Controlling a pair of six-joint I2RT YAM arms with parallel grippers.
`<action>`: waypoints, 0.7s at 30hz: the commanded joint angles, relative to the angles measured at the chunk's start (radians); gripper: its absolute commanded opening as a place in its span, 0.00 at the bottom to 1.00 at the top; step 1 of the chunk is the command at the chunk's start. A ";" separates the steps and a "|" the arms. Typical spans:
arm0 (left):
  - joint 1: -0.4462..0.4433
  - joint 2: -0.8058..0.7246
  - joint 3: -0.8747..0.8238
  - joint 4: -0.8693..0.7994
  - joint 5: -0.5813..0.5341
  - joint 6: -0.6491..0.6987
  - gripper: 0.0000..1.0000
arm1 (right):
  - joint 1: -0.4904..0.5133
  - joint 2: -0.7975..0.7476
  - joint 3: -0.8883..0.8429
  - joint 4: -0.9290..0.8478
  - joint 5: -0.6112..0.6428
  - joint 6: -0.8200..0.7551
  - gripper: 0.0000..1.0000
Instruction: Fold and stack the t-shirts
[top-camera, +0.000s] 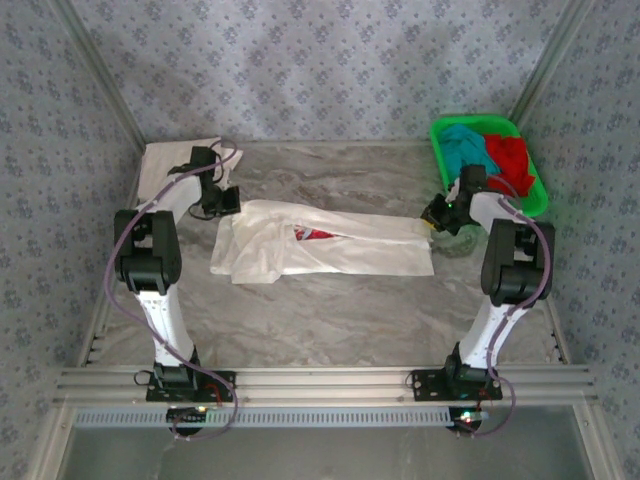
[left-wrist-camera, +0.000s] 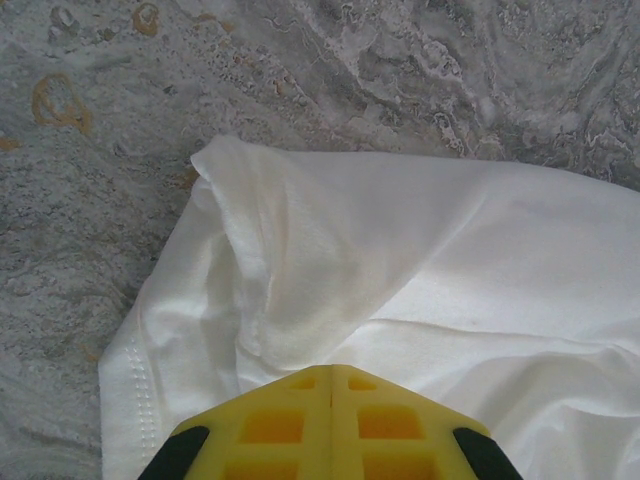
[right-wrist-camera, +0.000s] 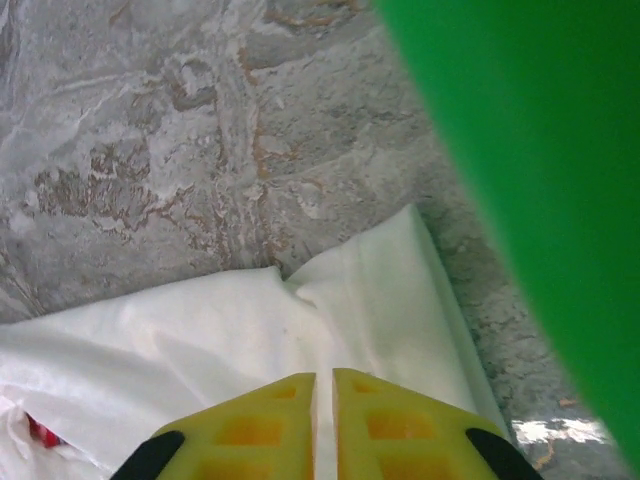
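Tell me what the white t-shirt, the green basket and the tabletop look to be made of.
The white t-shirt: soft matte knit cloth, likely cotton; it creases and shows a stitched hem. The green basket: moulded plastic, seemingly; smooth, even colour. The tabletop: marble-patterned with slight sheen, perhaps laminate or printed sheet.

Closed left gripper (left-wrist-camera: 331, 372), nearly closed right gripper (right-wrist-camera: 324, 378).

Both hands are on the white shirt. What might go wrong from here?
The right hand is closing on only an edge of the white t-shirt, which may slip on lifting. The green basket sits close beside that hand and might get bumped. Near the left hand the cloth is bunched, so creases may get folded in.
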 joint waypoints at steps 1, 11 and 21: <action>0.004 -0.021 0.008 -0.023 0.027 0.021 0.00 | 0.013 0.033 0.045 -0.088 -0.043 0.000 0.18; 0.005 -0.024 0.014 -0.022 0.045 0.020 0.00 | -0.055 -0.078 -0.009 -0.129 0.085 -0.019 0.36; 0.005 -0.052 -0.013 -0.022 0.031 0.028 0.00 | 0.026 -0.122 -0.016 -0.169 0.105 -0.007 0.51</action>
